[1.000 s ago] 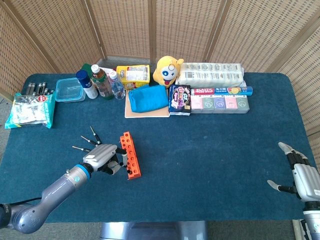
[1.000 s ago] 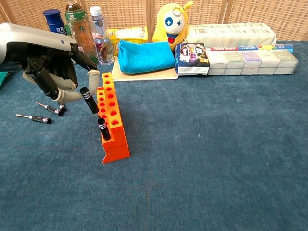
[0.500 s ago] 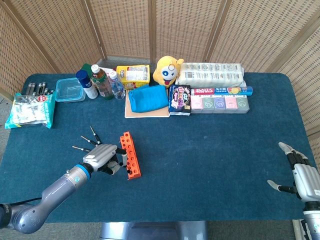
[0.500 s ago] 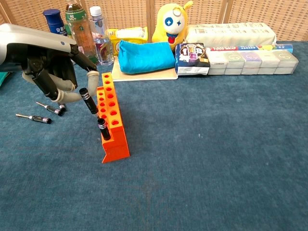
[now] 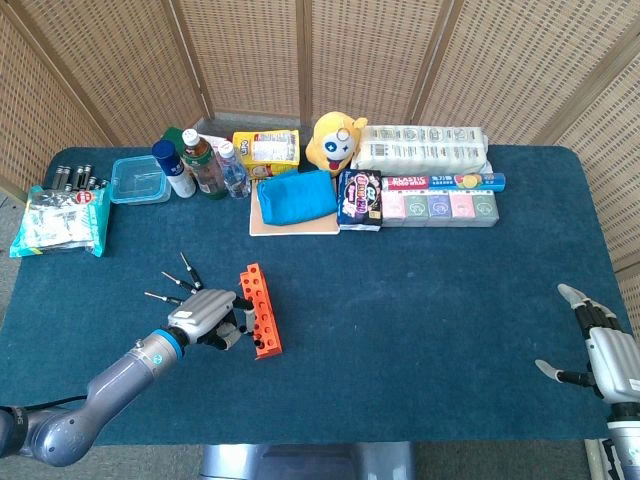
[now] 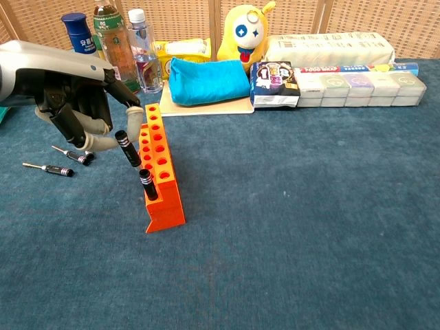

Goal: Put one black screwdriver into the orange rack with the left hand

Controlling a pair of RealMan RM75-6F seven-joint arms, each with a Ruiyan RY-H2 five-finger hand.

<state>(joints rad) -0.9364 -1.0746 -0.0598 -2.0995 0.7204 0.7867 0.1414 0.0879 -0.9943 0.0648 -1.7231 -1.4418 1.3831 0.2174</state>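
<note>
Black screwdriver [image 6: 127, 147]: light, rigid, knurled handle; pinched in left hand [image 6: 77, 113] fingers beside orange rack [image 6: 160, 176]; tilted.

We see a staged test room: woven rattan screens [image 5: 330, 60] wall off a blue-carpeted tabletop [image 5: 420, 320] holding mixed household goods.

The orange rack [image 6: 159, 172] stands on the blue table [image 6: 295, 206], with the left hand [image 6: 72, 113] just left of it. Loose screwdrivers [image 6: 58, 163] lie further left. Bottles [image 6: 124, 45] and boxes [image 6: 357, 82] crowd the far edge. The right side is wide open.
</note>
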